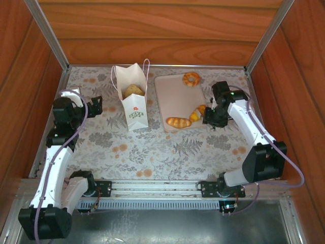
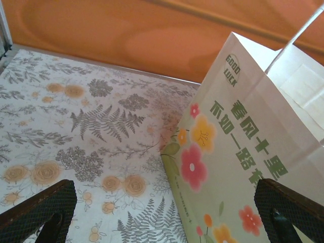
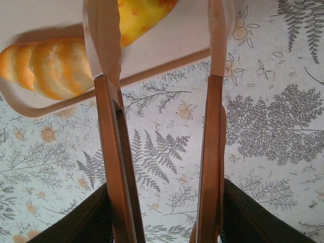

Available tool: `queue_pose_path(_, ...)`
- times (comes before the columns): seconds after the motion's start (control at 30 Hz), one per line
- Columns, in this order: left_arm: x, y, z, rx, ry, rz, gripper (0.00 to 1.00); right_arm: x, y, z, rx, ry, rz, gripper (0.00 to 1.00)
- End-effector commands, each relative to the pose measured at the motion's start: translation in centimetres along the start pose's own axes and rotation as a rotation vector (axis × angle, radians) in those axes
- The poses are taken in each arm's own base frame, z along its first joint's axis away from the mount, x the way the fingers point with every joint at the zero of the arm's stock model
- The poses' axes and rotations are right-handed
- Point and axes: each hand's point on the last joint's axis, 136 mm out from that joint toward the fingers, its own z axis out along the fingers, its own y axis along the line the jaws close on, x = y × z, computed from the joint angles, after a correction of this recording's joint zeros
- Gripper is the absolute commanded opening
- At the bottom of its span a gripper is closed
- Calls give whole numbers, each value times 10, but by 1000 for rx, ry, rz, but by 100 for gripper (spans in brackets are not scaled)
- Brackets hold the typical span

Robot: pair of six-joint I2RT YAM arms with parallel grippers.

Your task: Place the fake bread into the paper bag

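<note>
A fern-and-flower cloth is covering the bench, boxed in by reddish wooden walls. Nearest, the right fingers are pinching the handles of the tongs, whose pale tips are standing apart at the near corner of the tray, seemingly lining up on a yellow pastry beside a striped roll. The left fingers are spread wide and empty beside the paper bag, probably waiting to steady it. The bag is standing upright, mouth open, one loaf already lying inside; a ring is resting at the tray's far end. "GOOD LUCK" is showing near the bag's top corner above green Chinese characters; the side logo has green lettering under a red flower.
</note>
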Motion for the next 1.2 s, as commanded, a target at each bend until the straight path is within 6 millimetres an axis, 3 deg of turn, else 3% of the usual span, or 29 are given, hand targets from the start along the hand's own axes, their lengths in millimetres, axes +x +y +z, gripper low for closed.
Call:
queue_pose_path(0.0,-8,-8,1,53,-29,-25,96,-7,5,2,-38,-6,12,54)
queue_pose_path(0.7,-5,3,8,38,-8,-59,96,-33,25,16,-97,60,-6,51)
queue_pose_path(0.87,-4,4,9,39,-3,-63,96,-28,22,18,-84,82,-4,47)
queue_pose_path(1.17,-6,4,6,44,-13,-66,96,-22,19,12,-79,59,-11,26)
